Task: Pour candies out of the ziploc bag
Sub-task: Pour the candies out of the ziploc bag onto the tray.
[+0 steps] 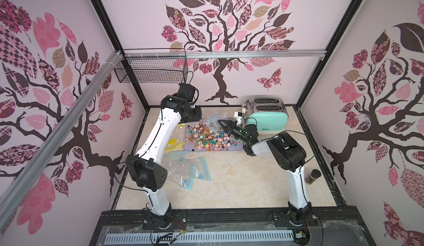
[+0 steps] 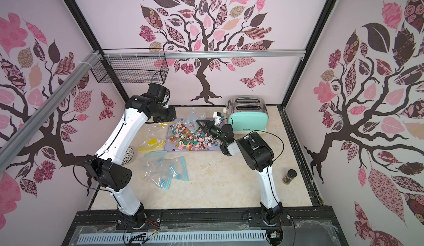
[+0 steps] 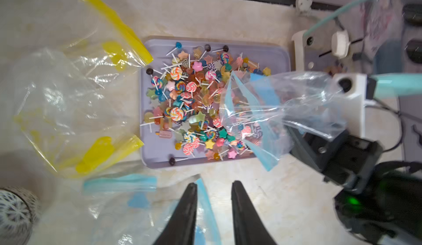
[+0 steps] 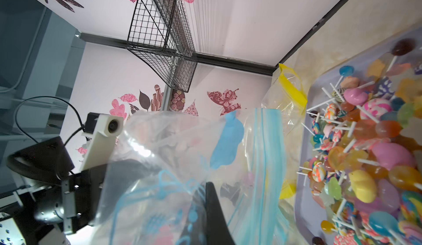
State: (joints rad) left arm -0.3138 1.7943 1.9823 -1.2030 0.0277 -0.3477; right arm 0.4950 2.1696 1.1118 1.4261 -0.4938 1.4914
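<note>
The candies (image 3: 189, 100) lie heaped in the lavender tray (image 3: 280, 56) at the table's far middle. The right gripper (image 1: 223, 123) is clamped on a clear, blue-zipped ziploc bag (image 3: 285, 100), whose mouth hangs over the tray's right end. The left gripper (image 3: 214, 183) has its jaws narrowly apart, holding nothing. A yellow-zipped bag (image 3: 68, 95) lies just left of the tray

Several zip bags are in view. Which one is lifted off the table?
The blue-zip bag pinched by the right gripper above the tray; the yellow-zip bag and the other blue-zip bags lie on the table.
</note>
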